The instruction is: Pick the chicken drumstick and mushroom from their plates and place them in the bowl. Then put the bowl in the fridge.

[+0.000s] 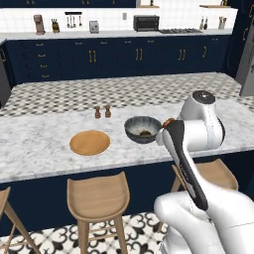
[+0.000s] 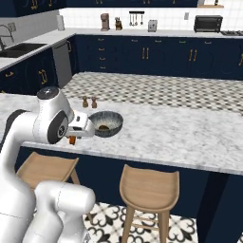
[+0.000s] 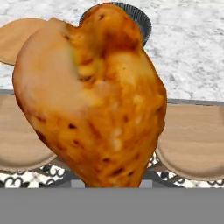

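Step in hand: carrying the chicken drumstick (image 3: 94, 94) to the bowl (image 1: 143, 128), by my reading.
Pincer: its tips are hidden behind the meat in the hand view; since the drumstick looms large right in front of the camera and is off the counter, I judge the pincer is closed on it.
Drumstick: in the hand view it takes up the centre of the frame; in the left base view only a small orange bit (image 1: 168, 122) peeks out beside the arm at centre right; in the right base view an orange scrap (image 2: 72, 140) hangs under the wrist at lower left.
Bowl: stands on the marble counter (image 1: 44, 139) at the centre of the left base view, just left of the arm; a small dark lump, probably the mushroom (image 1: 145, 133), lies inside it.
Plates: the tan plate (image 1: 90, 142) sits bare at left centre of the left base view, well apart from the bowl; I cannot find the blue one.
Other things: two small shakers (image 1: 102, 112) stand behind the bowl; wooden stools (image 1: 97, 197) sit below the counter edge.
Doing it well: the drumstick appears to hang over the counter's near edge, short of the bowl. Move it forward until it is over the bowl's middle, keep it above the rim, lower it, then release, so it does not knock the bowl or drop to the stools.
Fridge: cannot be identified with certainty here.
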Robot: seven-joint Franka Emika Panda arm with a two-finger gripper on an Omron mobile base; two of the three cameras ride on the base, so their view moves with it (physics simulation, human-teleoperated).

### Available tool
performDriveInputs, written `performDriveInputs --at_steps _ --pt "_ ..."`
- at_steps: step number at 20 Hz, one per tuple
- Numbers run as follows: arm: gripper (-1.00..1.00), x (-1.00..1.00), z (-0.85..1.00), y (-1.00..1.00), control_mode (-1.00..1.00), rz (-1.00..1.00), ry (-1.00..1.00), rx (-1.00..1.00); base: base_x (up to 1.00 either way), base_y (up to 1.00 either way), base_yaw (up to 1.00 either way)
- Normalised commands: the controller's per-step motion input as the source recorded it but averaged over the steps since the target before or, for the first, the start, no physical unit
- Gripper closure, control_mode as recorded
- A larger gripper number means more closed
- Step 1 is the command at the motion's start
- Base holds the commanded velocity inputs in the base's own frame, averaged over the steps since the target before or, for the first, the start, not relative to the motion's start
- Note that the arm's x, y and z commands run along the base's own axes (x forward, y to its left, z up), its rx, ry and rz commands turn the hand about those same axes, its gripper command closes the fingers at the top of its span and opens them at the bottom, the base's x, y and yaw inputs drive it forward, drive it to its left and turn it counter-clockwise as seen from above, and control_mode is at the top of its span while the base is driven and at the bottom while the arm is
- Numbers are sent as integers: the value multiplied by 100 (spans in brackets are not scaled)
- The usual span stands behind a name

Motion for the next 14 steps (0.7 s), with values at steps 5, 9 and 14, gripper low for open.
performDriveInputs --at_steps 5,9,14 --pt "100 99 46 0 -100 0 -5 10 0 0 0" --pt "100 100 21 0 -100 0 11 0 0 0 0" --pt "100 100 -25 0 -100 0 27 -1 0 0 0"
